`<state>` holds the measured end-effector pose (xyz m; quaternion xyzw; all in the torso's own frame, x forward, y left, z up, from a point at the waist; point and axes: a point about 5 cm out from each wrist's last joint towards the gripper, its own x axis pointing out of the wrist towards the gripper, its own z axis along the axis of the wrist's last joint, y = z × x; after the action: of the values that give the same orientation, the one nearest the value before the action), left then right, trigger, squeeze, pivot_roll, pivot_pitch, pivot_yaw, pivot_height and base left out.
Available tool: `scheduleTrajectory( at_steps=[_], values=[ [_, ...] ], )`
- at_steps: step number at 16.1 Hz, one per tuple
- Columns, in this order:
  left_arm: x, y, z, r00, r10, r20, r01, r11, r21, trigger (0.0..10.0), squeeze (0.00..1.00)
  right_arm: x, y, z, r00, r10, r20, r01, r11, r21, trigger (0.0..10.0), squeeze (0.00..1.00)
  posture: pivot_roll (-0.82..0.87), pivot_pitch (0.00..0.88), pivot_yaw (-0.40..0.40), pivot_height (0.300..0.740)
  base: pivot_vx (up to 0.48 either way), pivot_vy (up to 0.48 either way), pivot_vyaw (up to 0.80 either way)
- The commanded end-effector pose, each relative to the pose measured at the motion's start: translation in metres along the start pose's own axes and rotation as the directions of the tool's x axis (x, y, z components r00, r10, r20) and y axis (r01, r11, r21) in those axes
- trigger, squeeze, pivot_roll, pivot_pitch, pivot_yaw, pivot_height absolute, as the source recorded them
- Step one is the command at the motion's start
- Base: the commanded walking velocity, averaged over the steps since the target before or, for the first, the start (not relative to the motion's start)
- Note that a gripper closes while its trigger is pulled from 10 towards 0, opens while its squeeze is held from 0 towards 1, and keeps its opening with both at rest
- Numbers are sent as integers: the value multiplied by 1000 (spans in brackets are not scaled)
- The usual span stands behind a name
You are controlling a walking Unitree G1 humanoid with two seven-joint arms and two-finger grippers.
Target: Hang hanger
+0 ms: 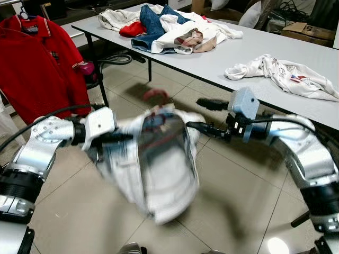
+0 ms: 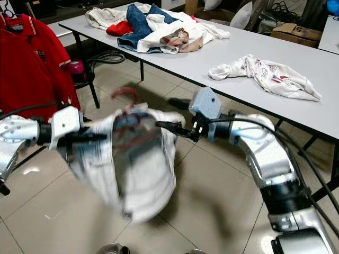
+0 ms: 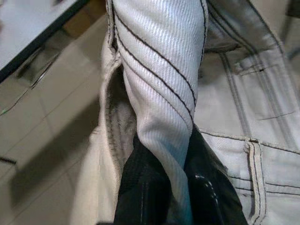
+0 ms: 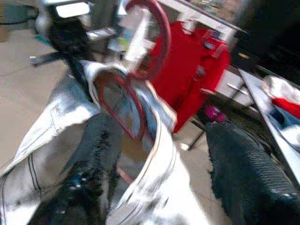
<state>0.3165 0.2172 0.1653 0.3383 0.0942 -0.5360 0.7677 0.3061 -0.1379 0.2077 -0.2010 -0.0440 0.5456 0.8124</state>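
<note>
Black fingers (image 3: 206,197) of the left gripper (image 1: 114,138) were clamped on a fold of white ribbed fabric, part of the white garment (image 1: 159,169) held up between the robot's two arms above the tiled floor (image 1: 249,201). In the left wrist view the cloth ran up between the two pads, with stitched seams and a pocket edge beside them. The right gripper (image 1: 204,115) reached in from the other side with its two fingers spread apart, the lower one pushed into the garment's waistband and the upper one free above it; whether the lower finger bore any of the load could not be told. A red hanger (image 4: 140,70) sat inside the garment's waist opening, its hook (image 1: 155,96) sticking up above the waistband, blurred by motion in both eye views. The garment itself hung smeared and billowing below the arms.

Behind the robot's left arm, a red polo shirt (image 1: 39,63) hung upright with a striped collar. A long white table (image 1: 254,58) crossed the room behind the arms. On its far end lay a heap of clothes, among them blue jeans (image 1: 151,26) and a red item (image 1: 132,29); nearer the right arm lay a crumpled white printed shirt (image 1: 283,74), well apart from the heap.
</note>
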Motion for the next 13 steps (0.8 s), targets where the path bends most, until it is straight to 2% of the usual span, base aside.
scheduleTrajectory(
  at_steps=[1,5,6,7,8,13],
  values=[
    [-1,0,12,998,-41,40,36,994,101,0,0,5,5,3,993,118,-9,-118,993,-11,10000,0,-67,0,23,740,0,0,0],
    [6,-7,21,991,-123,54,111,975,194,0,0,14,5,-1,979,201,-30,-202,979,-9,10000,0,-62,0,16,740,0,0,0],
    [6,-7,21,991,-125,56,111,973,203,0,0,14,6,-3,974,221,-39,-222,975,-3,10000,0,-62,0,16,740,0,0,0],
    [6,-4,27,990,-118,73,97,965,245,0,0,15,10,-10,953,292,-77,-290,957,28,10000,0,-61,0,14,740,0,0,0],
    [5,-4,29,990,-118,72,94,958,272,0,0,15,12,-13,946,310,-91,-308,951,37,10000,0,-59,0,11,740,0,0,0],
    [5,0,38,990,-110,90,73,938,338,0,0,22,20,-22,928,351,-127,-344,936,70,10000,0,-57,0,3,740,0,0,0]
  ],
)
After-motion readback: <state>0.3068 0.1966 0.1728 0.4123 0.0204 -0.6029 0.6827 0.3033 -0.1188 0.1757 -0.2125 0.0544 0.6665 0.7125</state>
